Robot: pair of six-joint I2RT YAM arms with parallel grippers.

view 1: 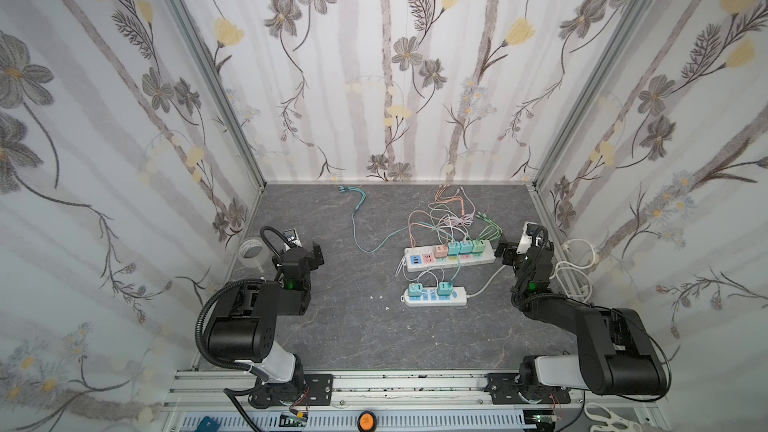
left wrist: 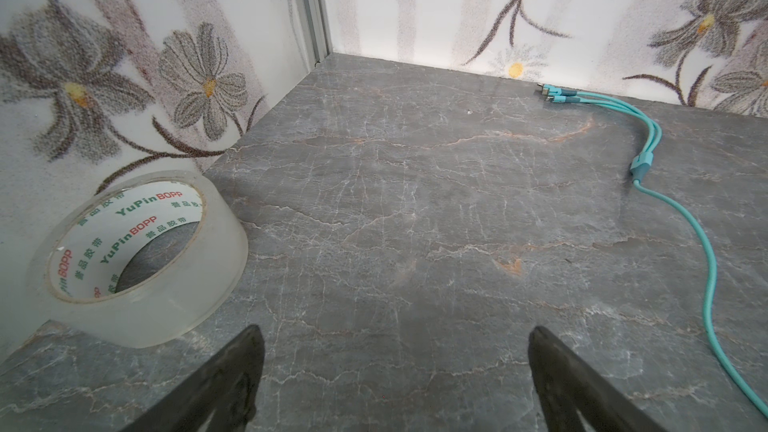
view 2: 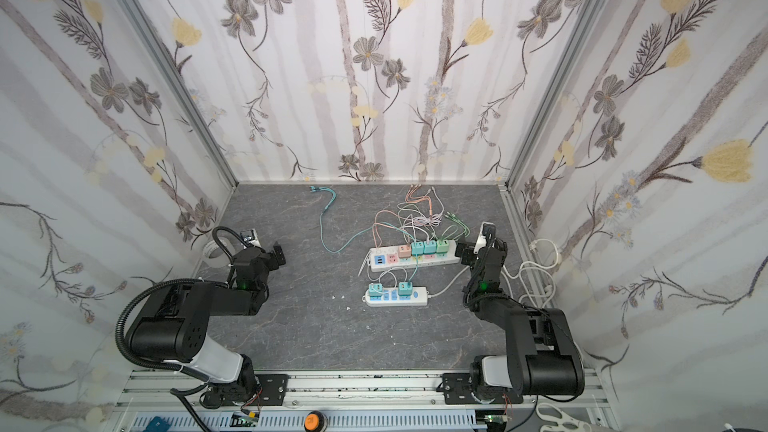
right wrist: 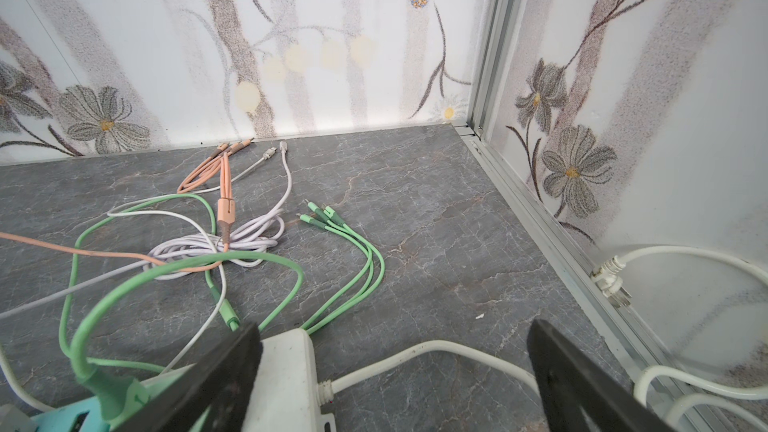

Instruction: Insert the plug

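A white plug [right wrist: 611, 280] on a thick white cord lies on the rail by the right wall, seen in both top views [view 1: 566, 246] [view 2: 533, 246]. A long white power strip [view 1: 478, 260] [view 2: 446, 260] carries several coloured chargers. A shorter white strip [view 1: 457, 297] [view 2: 419, 296] lies nearer the front. My right gripper [view 1: 505, 253] [right wrist: 395, 326] is open, hovering over the long strip's right end [right wrist: 286, 371], where its cord exits. My left gripper [view 1: 316, 253] [left wrist: 395, 332] is open over bare floor at the left, holding nothing.
A clear tape roll [left wrist: 137, 259] [view 1: 253, 252] leans at the left wall. A teal cable [left wrist: 665, 201] crosses the floor. Pink, white and green cables [right wrist: 208, 243] tangle behind the long strip. Coiled white cord [view 1: 577, 272] lies along the right rail.
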